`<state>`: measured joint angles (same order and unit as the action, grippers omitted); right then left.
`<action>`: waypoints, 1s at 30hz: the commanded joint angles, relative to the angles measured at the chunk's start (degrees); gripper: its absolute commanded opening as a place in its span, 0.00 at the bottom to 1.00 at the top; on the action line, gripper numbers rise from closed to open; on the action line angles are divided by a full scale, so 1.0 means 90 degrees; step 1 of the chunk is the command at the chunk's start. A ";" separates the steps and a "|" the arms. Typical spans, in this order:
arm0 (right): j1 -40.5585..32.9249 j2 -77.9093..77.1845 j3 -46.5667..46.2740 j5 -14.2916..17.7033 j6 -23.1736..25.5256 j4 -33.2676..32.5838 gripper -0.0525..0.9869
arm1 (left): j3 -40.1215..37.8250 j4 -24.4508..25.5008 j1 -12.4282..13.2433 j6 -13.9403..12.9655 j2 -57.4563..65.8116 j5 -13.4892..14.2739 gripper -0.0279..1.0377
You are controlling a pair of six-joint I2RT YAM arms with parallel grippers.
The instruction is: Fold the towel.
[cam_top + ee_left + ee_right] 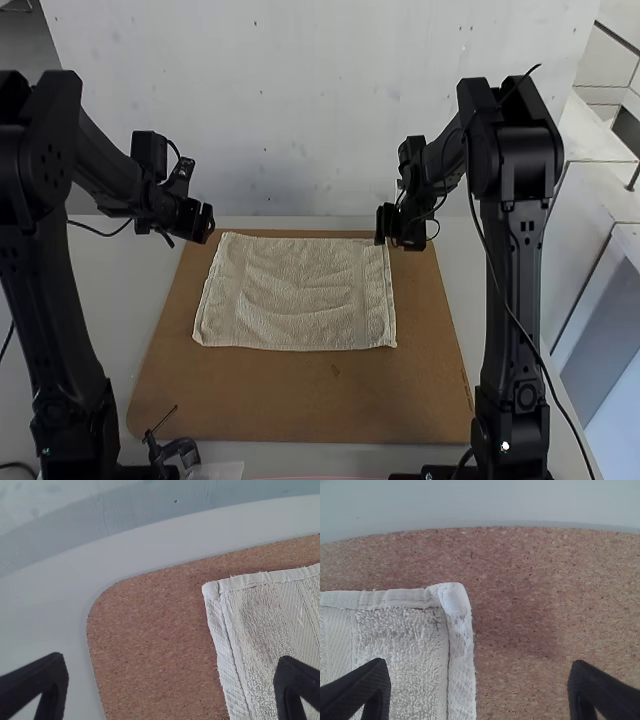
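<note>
Brown cork board [300, 410] flat on the pale table [122, 290], rounded corners, small dark mark on its near half as I see it from my end. At the table's near edge I've got a small black clamp-like item [181, 450] with a thin rod sticking up, and a pale flat piece [226, 470] just beside it, too small for me to identify.

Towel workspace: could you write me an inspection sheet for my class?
Surface: cork board on a pale table.
Job's things: one towel, spread unfolded with shallow creases.
Clutter: small black clamp-like item at the board's near left edge.
Grippers: left claw open beside the towel's far left corner; right claw open at its far right corner.
Cables: black cable hanging along the right arm.
Surroundings: pale tabletop around the board.
</note>
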<state>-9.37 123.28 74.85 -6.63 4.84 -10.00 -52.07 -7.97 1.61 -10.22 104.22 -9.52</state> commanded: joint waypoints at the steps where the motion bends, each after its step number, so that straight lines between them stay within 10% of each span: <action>1: -0.0073 0.0081 0.0219 0.0053 0.0087 -0.0051 0.70 | -0.0220 -0.0043 0.0075 -0.0076 0.0099 -0.0134 0.88; 30: -0.0258 0.0706 0.0785 0.0317 -0.0098 -0.0256 0.52 | -0.0220 -0.0072 0.0163 -0.0124 0.0177 -0.0241 0.88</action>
<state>-12.67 127.83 80.71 -5.39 4.29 -12.51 -52.07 -8.29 2.24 -10.57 104.25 -10.57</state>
